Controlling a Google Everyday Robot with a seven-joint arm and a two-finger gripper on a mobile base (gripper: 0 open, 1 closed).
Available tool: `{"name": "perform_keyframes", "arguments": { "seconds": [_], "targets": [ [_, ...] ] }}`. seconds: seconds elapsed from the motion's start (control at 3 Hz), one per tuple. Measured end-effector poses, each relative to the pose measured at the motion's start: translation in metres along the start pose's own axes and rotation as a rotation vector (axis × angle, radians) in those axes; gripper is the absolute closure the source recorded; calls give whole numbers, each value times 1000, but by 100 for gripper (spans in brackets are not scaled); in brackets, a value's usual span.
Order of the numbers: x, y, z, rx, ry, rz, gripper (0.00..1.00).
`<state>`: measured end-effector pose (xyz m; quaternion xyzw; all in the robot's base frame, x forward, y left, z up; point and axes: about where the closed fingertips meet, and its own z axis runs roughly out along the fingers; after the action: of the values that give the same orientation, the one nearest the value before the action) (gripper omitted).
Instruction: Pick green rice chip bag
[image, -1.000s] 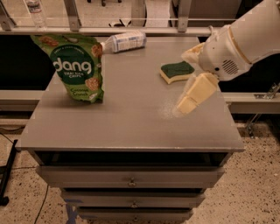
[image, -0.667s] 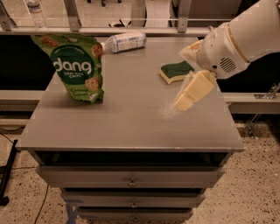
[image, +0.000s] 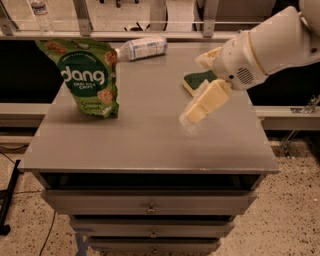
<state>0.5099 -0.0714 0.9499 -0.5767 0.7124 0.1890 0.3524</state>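
The green rice chip bag stands upright at the back left of the grey tabletop. It is light green with a dark-green circle, white "dang" lettering and pictures of tan chips. My gripper hangs over the right middle of the tabletop, well to the right of the bag and apart from it. It points down and to the left, with its tip well above the surface. Nothing shows in it.
A white-labelled plastic bottle lies on its side at the back of the tabletop. A green-and-yellow sponge lies at the back right, partly behind my arm. Drawers sit below the front edge. A rail runs behind the table.
My arm and gripper have shifted slightly to the left over the tabletop. The bag, bottle and sponge have not moved.
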Motion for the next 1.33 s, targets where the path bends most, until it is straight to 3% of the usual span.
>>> {"name": "perform_keyframes", "arguments": {
  "seconds": [0.33,0.67,1.33],
  "targets": [
    [-29,-19,36,1,-114,9,0],
    [-62,-30,71,7,-180,14,0],
    [-111,-32,146,-40,-244,3,0]
  ]
}}
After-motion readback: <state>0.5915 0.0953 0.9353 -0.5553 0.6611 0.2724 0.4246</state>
